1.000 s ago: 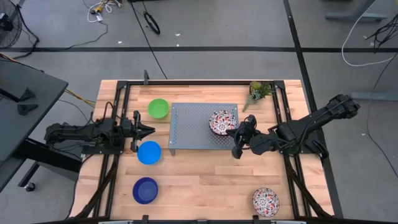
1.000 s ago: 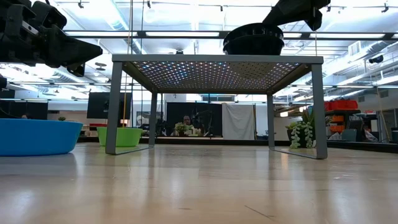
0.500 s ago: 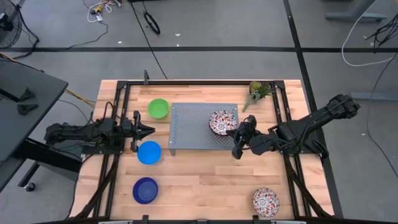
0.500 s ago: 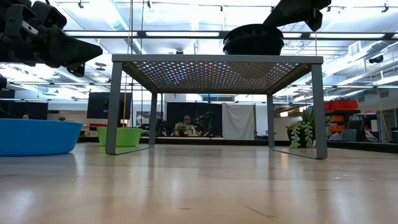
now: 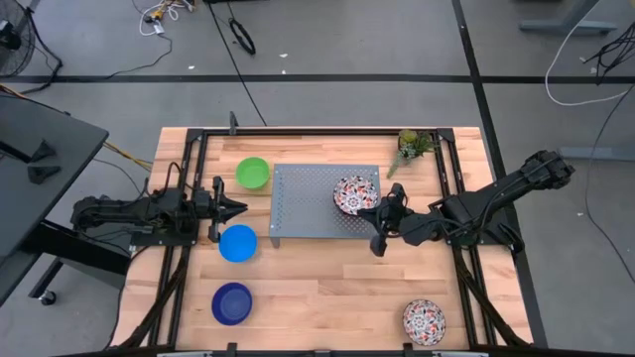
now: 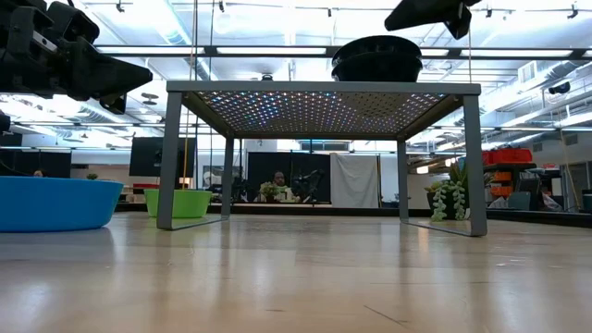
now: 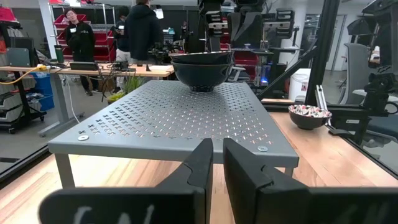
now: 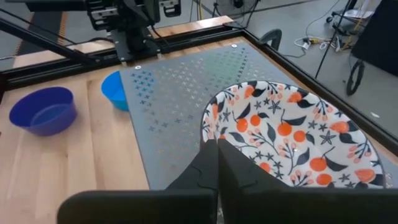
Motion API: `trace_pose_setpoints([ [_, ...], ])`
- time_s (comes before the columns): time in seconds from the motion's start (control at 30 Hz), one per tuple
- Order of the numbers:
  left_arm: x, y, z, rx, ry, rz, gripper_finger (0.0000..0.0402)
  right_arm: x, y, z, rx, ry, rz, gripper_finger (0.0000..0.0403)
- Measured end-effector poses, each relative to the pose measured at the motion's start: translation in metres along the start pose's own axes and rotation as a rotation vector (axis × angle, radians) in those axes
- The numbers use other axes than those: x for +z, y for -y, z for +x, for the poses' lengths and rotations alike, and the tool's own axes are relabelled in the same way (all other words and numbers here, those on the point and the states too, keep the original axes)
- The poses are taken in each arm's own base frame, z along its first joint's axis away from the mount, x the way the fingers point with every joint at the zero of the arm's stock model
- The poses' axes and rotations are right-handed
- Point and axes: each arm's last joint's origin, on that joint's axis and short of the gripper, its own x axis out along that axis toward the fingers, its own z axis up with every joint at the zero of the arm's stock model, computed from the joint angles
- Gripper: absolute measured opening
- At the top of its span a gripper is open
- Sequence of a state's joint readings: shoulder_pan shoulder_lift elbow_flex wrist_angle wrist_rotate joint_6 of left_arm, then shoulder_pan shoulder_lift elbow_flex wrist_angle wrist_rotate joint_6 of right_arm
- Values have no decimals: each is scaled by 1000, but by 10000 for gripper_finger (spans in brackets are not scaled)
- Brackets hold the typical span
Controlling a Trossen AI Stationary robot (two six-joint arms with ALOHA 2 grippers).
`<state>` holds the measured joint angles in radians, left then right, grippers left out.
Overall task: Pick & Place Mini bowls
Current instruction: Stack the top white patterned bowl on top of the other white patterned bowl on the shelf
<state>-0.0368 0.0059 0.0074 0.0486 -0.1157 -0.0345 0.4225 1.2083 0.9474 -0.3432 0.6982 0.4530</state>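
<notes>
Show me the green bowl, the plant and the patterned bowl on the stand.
green bowl [image 5: 253,173], high view, its inside
plant [image 5: 413,145], high view, its leaves
patterned bowl [image 5: 351,194], high view, its floral inside

Grey perforated metal stand [image 5: 317,200] mid-table, four legs on wood tabletop [image 5: 327,288]. Small potted plant [image 5: 412,146] near stand's far right corner. People [image 7: 134,31] standing in room behind; black cable [image 5: 241,37] on floor.

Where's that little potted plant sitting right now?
In the high view, the plant stands at the table's far right, just beyond the grey stand's right corner.
</notes>
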Motion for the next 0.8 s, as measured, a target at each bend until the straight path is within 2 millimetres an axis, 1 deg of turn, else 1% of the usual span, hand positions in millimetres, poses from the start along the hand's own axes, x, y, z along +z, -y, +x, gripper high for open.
trace_pose_setpoints([
  [0.8, 0, 0, 0, 0, 0, 0, 44, -4, 1, 0, 15, -45, 12, 0],
])
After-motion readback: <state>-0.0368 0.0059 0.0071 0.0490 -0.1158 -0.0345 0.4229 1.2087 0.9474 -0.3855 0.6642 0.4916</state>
